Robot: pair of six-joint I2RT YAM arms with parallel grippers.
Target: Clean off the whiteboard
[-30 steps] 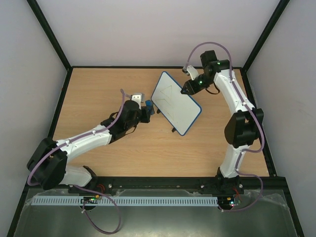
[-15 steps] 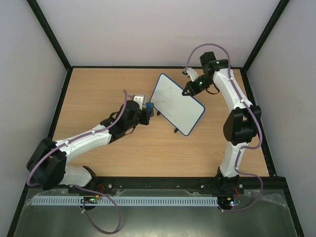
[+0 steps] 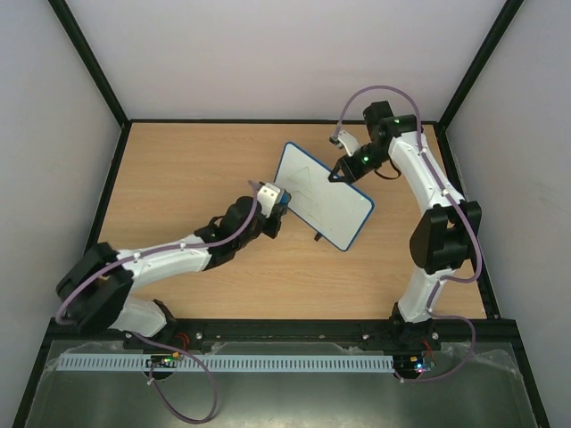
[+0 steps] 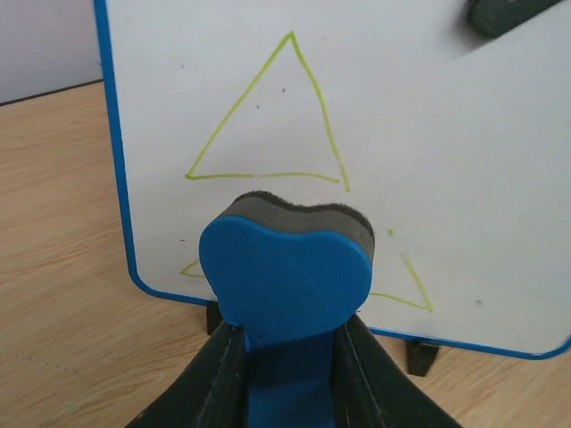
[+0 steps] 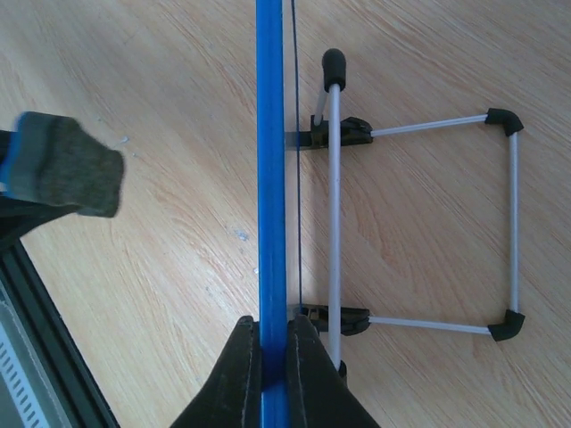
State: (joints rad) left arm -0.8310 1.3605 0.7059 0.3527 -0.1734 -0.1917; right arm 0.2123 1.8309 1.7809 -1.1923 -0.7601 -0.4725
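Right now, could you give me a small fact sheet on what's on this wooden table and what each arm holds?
Board: small white whiteboard with blue rim, standing on wire stand on wooden table
Marks: yellow-green triangles, unerased
Left gripper: shut on blue eraser with grey felt
Right gripper: shut on whiteboard's rim
Gap: eraser faces board, not touching

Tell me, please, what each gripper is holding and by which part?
The left gripper clamps the eraser by the lower end of its blue back; the right gripper pinches the whiteboard by its top blue rim.
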